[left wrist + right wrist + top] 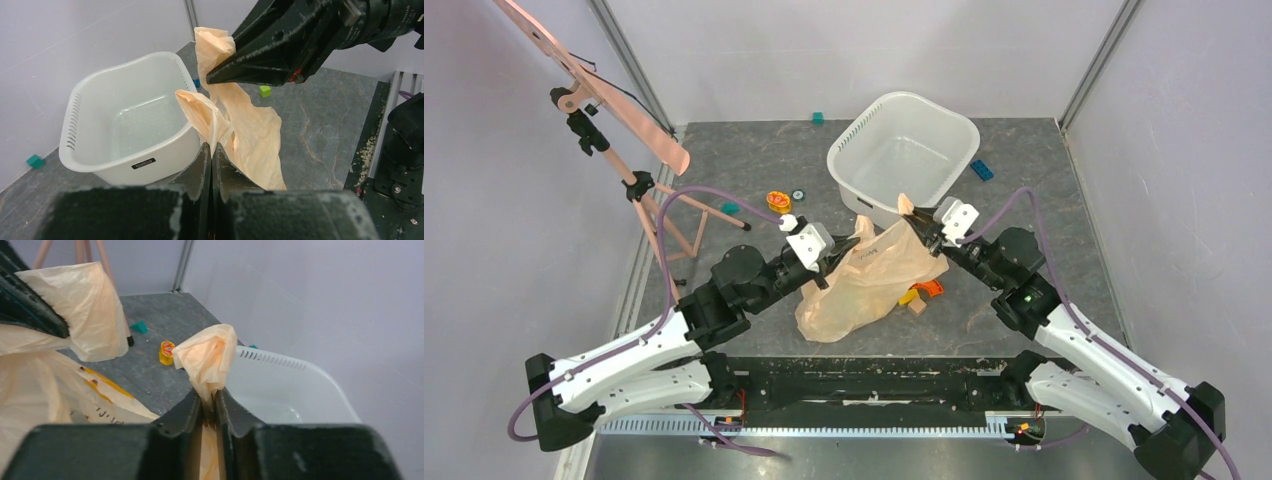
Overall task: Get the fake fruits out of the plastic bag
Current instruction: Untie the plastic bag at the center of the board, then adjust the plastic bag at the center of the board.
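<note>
Top external: both arms have the plastic bag (864,285) by its upper end. The left gripper (832,260) is clamped flat on one gathered corner, and the right gripper (922,224) is pinched on a twisted tab of film at the other, next to the white tub (905,97). The rest of the bag sags from those two points to the table between the arms. I can't see any fake fruits through the film, so I assume they sit in the slack low end. A few small coloured bits (921,293) lie just beside the bag's right edge, and I can't tell from here whether they're fruits or blocks. Main risk: both grips look to be at the handle end, so pulling up or apart only tightens the sack and the fruits stay in the bottom. Second: the right wrist view shows only a narrow fold between the jaws. Thin crinkly film like that can slide out or tear under tension, and then the bag swings onto the left arm. Third: if the bag gets tipped, glossy rounded fruits will probably roll toward the arm bases or the table edge. The dragging hem may also sweep the loose bits along with it. Finally, slack film could snag on the tub rim.
</note>
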You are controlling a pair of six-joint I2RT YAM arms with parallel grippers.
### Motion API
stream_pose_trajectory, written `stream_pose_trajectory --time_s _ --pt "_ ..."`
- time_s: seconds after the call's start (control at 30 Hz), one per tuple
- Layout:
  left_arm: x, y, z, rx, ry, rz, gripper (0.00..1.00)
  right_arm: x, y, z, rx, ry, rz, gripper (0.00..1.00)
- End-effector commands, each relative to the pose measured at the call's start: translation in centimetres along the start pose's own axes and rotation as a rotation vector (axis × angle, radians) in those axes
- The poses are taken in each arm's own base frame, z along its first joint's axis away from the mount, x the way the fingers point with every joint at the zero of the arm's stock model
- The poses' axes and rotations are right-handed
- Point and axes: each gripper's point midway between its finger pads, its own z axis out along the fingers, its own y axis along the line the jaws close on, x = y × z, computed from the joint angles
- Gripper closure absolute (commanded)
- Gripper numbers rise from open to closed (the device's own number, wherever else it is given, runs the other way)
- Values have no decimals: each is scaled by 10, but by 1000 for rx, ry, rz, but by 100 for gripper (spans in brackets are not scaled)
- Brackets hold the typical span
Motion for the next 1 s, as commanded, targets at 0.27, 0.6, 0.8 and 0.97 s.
stream_pose_trajectory --time_s 0.27,0.6,0.8,0.97 --pt "-80 74 27 -89 -79 -55 98 -73 -120 5 536 35 172 100" --pt "-80 59 27 -8 -118 -67 98 -47 -114 -27 584 117 207 100" --pt "-4 34 -12 -8 -133 -232 98 26 -78 -89 664 158 380 100" --pt "3 23 -29 24 -121 -272 98 31 -69 -107 659 177 428 86"
